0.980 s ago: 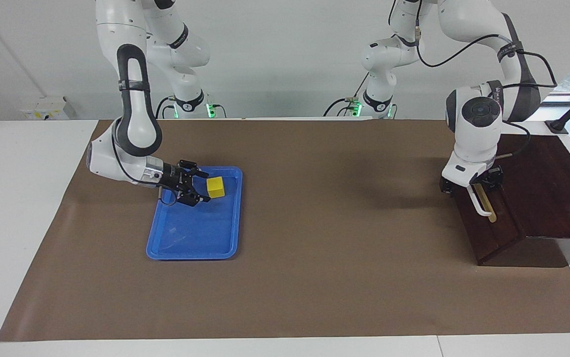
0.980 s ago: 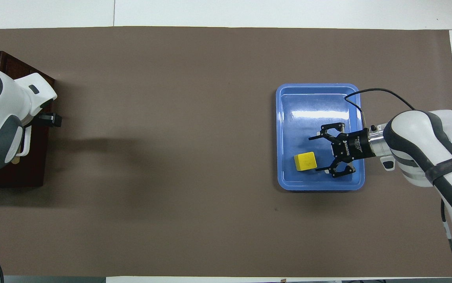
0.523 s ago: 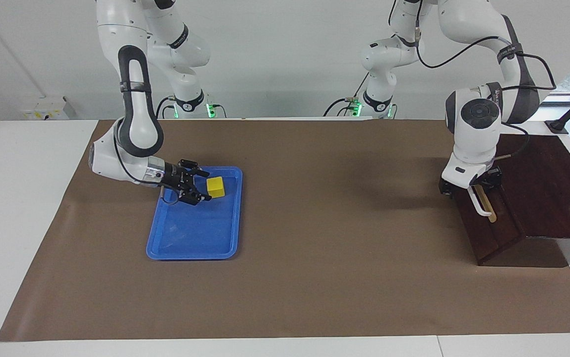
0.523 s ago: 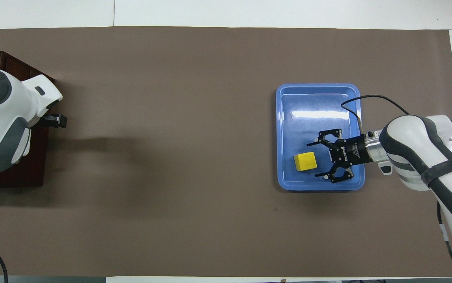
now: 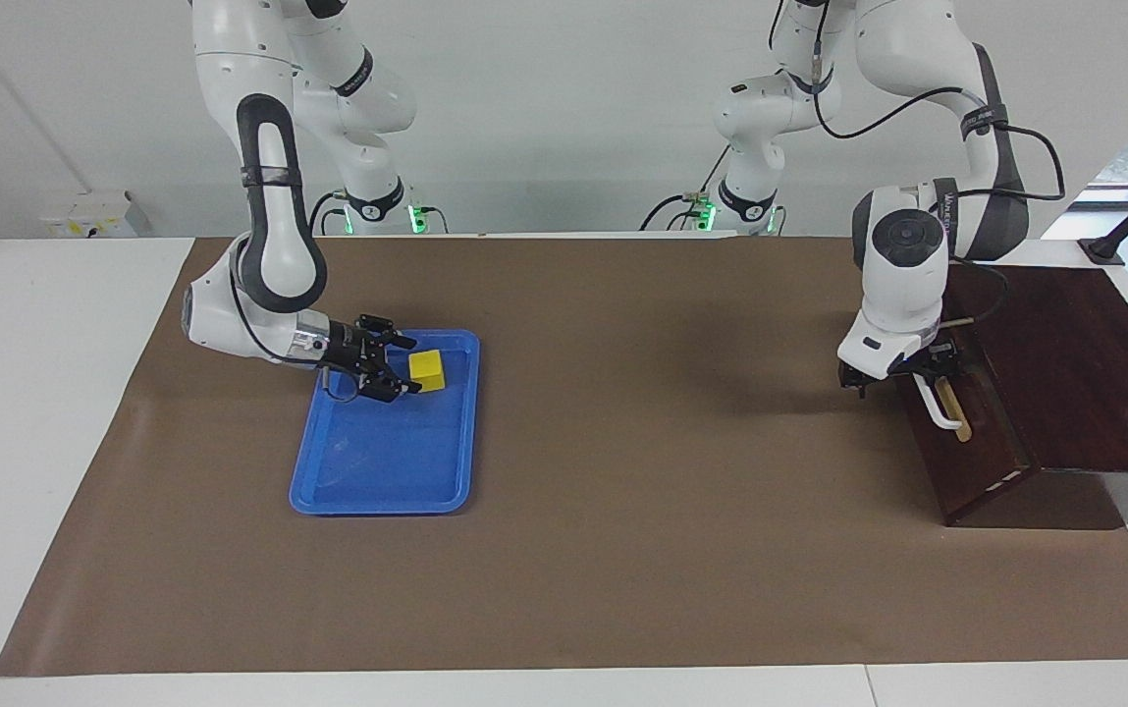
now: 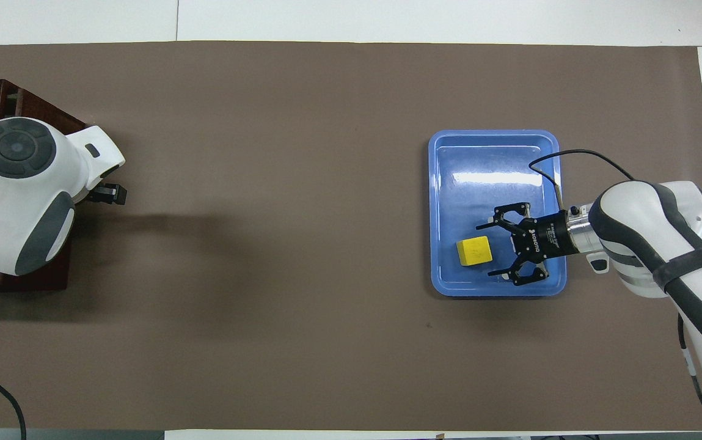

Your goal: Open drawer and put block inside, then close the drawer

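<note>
Drawer [image 5: 966, 432] of dark brown wood at frame right is barely cracked – left end effector [image 5: 917, 368] hooks its white bar handle [image 5: 939, 401], spread unclear, while right end effector [image 5: 397, 365] straddles, fingers spread, the small yellow block [image 5: 427, 370] in the blue tray [image 5: 387, 481] – next pull, pinch.

The worktop [image 5: 53, 412] is white, and a brown paper sheet [image 5: 622, 550] covers most of it, leaving white margins at both ends and along the edge farthest from the robots. Two items rest directly on the sheet. A flat blue tray [image 5: 367, 491] lies toward the right arm's end. A dark wooden box [image 5: 1084, 373] sits at the left arm's end, partly over the sheet's edge. The two stand well apart, with bare brown sheet between them.
</note>
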